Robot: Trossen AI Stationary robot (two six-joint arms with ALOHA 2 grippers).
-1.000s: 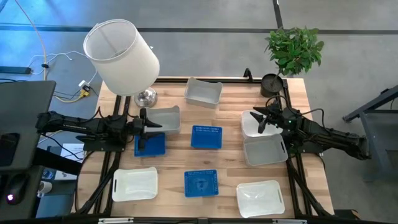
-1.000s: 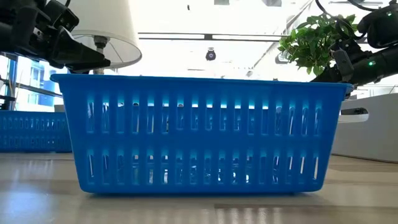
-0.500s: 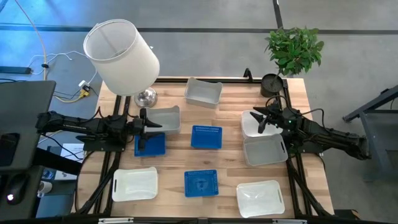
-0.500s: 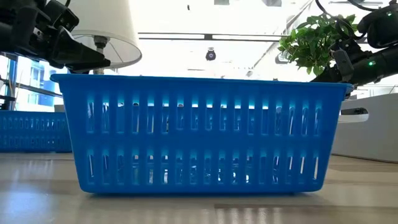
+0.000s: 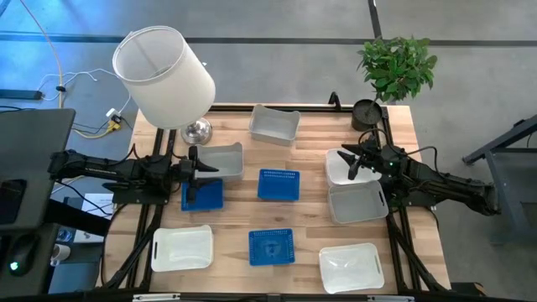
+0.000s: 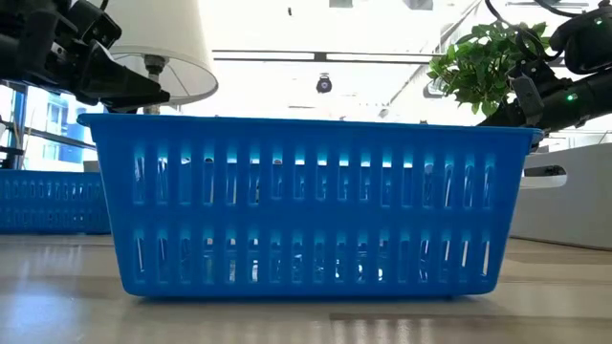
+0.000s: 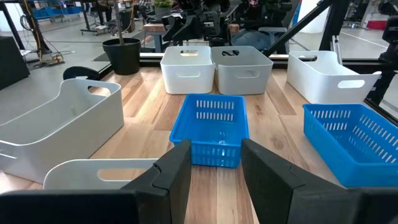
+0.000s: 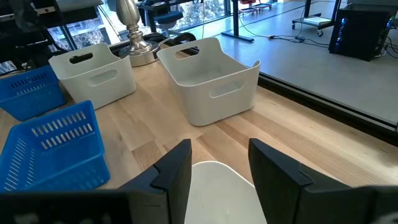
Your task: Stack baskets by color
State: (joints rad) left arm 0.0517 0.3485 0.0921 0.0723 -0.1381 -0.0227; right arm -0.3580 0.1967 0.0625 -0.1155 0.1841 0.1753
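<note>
Several small baskets stand on their bottoms on the wooden table. The blue ones are at the left (image 5: pixel 202 194), the centre (image 5: pixel 278 184) and the near centre (image 5: pixel 271 246). Grey ones sit at the far centre (image 5: pixel 274 123), left (image 5: pixel 220 161) and right (image 5: pixel 358 201). White ones are at the near left (image 5: pixel 180 248), near right (image 5: pixel 351 267) and right (image 5: pixel 344 165). My left gripper (image 7: pixel 216 171) hovers open above the left grey and blue baskets. My right gripper (image 8: pixel 221 168) hovers open above the right white basket's rim (image 8: pixel 217 180). Neither holds anything.
A big white lampshade (image 5: pixel 164 75) on a metal base (image 5: pixel 197 130) stands at the far left corner. A black pot (image 5: pixel 367 111) with a green plant (image 5: pixel 397 65) is at the far right. Bare wood shows between the centre baskets.
</note>
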